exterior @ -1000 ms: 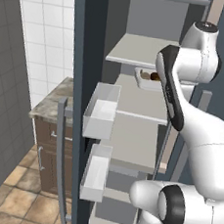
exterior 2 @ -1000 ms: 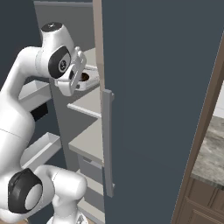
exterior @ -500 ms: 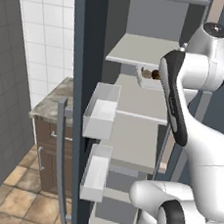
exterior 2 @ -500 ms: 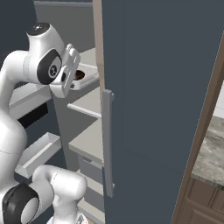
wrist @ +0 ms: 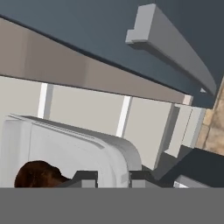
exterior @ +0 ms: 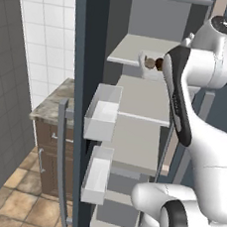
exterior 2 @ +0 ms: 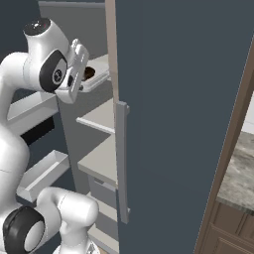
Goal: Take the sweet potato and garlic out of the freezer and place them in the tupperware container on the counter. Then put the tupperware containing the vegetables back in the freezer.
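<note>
Step in hand, by my reading: the last one, returning the loaded tupperware container [exterior: 149, 68] to the freezer [exterior: 91, 43]. The tray sits high in the left base frame, upper centre, at the front of the top shelf [exterior: 137, 51], with its near end at the gripper [wrist: 113, 178].

- Sweet potato [wrist: 38, 174]: dark reddish-brown lump inside the tray, lower left of the hand frame. In the left base frame a brown lump shows above the tray rim, a paler one just beside it, likely the garlic [exterior: 150, 63]; too small to be sure.
- Jaws: the two dark tips rise at the bottom centre of the hand frame, right at the tray's rounded corner. They appear to straddle the rim with only a narrow gap between them, but the contact is cropped; I cannot tell whether they pinch it.
- Whether the tray rests fully on the shelf or partly overhangs is hidden by the forearm.

Next move, as a judgement: push the tray further onto the shelf, keeping it level so the lumps stay in, then let go and draw straight back.

Around: the closed neighbouring fridge door [exterior 2: 178, 89] with its long bar handle [exterior 2: 122, 158] fills the right of the right base frame, close beside the wrist. Two white door bins [exterior: 102, 109] hang at centre left of the left base frame. The surface [exterior: 51, 106] lies at left, beyond the other door.
</note>
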